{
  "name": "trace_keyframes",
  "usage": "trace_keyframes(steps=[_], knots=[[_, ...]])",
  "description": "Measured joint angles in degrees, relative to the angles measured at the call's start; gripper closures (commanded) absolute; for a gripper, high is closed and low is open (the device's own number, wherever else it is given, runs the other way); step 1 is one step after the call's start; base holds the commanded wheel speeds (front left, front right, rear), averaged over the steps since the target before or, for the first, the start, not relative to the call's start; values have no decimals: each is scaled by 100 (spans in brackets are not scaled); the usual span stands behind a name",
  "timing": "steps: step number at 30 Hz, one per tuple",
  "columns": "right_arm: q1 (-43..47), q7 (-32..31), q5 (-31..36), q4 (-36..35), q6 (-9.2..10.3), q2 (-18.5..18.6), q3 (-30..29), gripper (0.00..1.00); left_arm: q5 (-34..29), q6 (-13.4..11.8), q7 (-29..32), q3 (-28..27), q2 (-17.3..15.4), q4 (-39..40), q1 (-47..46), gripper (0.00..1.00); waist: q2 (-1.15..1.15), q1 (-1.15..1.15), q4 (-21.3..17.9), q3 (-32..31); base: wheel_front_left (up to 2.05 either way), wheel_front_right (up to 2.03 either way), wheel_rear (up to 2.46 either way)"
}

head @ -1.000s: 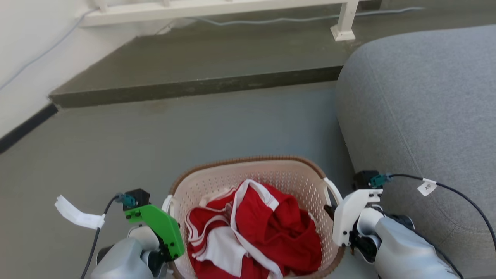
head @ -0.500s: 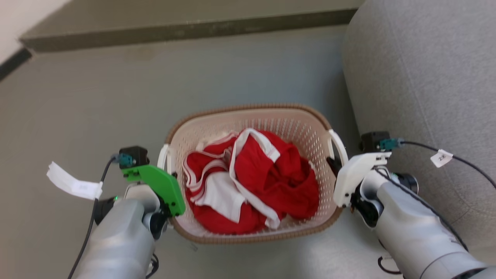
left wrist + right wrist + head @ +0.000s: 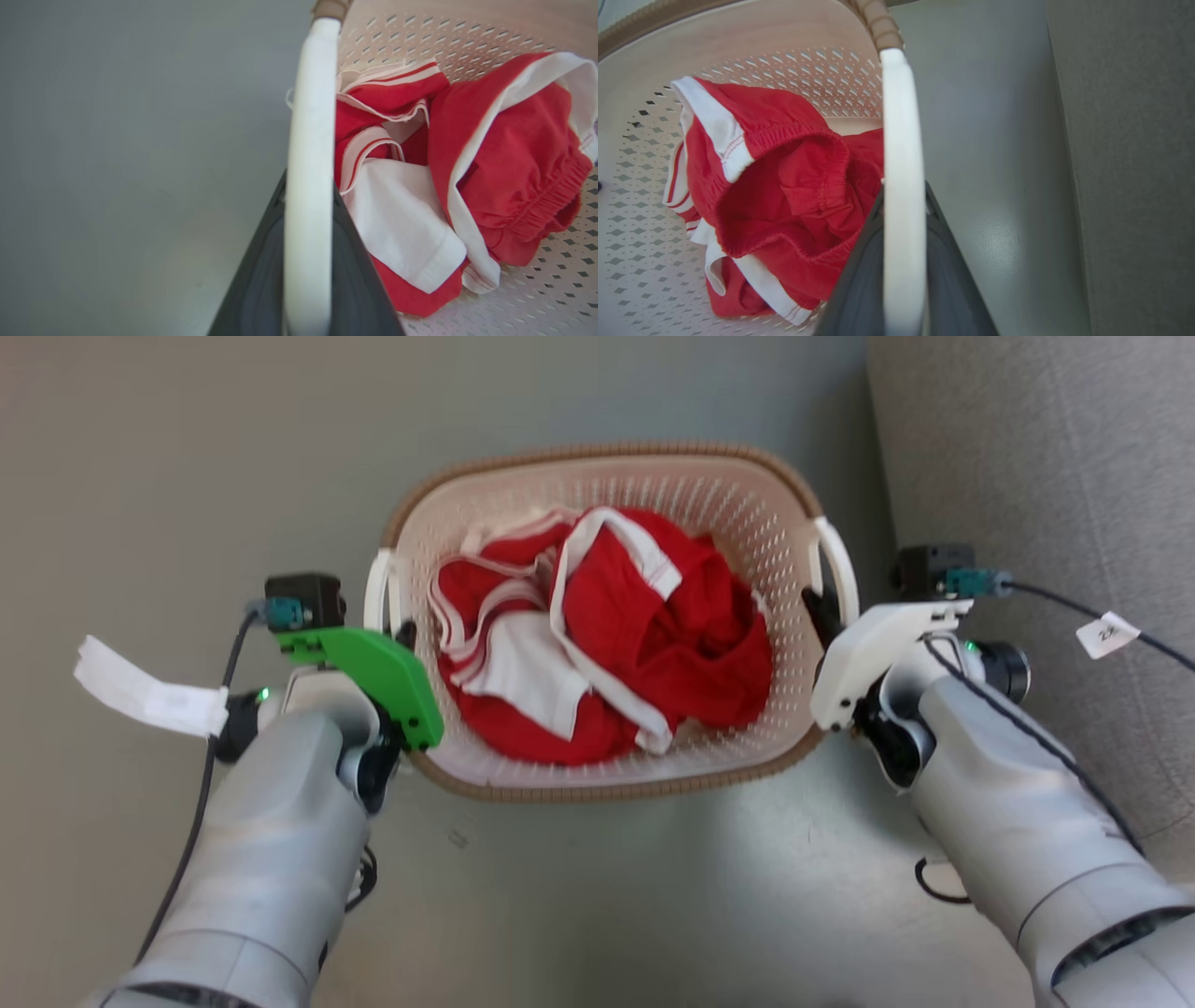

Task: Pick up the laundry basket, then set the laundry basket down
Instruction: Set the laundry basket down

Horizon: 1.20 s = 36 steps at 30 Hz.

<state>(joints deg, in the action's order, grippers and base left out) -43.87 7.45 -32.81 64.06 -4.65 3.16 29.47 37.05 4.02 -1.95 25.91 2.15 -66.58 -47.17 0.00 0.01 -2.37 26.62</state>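
Observation:
The laundry basket point(image 3: 597, 453) is cream and perforated with a brown woven rim, and it holds red and white clothes point(image 3: 607, 625). My left gripper point(image 3: 403, 637) is shut on the basket's white left handle point(image 3: 376, 593). My right gripper point(image 3: 822, 611) is shut on its white right handle point(image 3: 837, 569). In the left wrist view the handle point(image 3: 308, 140) runs straight up between my dark fingers point(image 3: 254, 289). The right wrist view has the other handle point(image 3: 901, 140) clamped the same way between dark fingers point(image 3: 957, 280). I cannot tell whether the basket rests on the floor or hangs just above it.
A grey upholstered sofa point(image 3: 1046, 476) stands close along the basket's right side, right behind my right arm. Grey floor point(image 3: 187, 448) spreads to the left and in front. White tags point(image 3: 140, 695) hang from the wrist cables.
The head camera has tilted down: the step and white rail have left the picture and the basket sits higher in it. Both grippers keep hold of the handles.

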Motion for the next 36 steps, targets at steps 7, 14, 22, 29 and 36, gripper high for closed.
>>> trace_keyframes(steps=[7, 14, 22, 29, 36], knots=[[-368, 229, 111, -36, 82, 49, -31, 100, -16, -27, -207, -3, -9, 67, -398, 100, 0, 0, 37, 580, 0, 0, 0], [-744, 367, 179, -85, 132, 81, -30, 100, -107, -59, -365, -1, -48, 85, -748, 100, 0, 0, 75, 1160, 0, 0, 0], [-1239, 449, 244, -164, 182, 189, -32, 100, -187, -103, -522, 3, -66, 149, -1217, 100, 0, 0, 114, 1825, 0, 0, 0], [-1603, 512, 257, -207, 232, 259, -100, 100, -218, -119, -615, 14, -62, 196, -1618, 100, 0, 0, 160, 2403, 0, 0, 0], [-1687, 546, 258, -175, 232, 256, -103, 100, -245, -118, -724, 12, -46, 91, -1667, 100, 0, 0, 200, 2807, 0, 0, 0]])
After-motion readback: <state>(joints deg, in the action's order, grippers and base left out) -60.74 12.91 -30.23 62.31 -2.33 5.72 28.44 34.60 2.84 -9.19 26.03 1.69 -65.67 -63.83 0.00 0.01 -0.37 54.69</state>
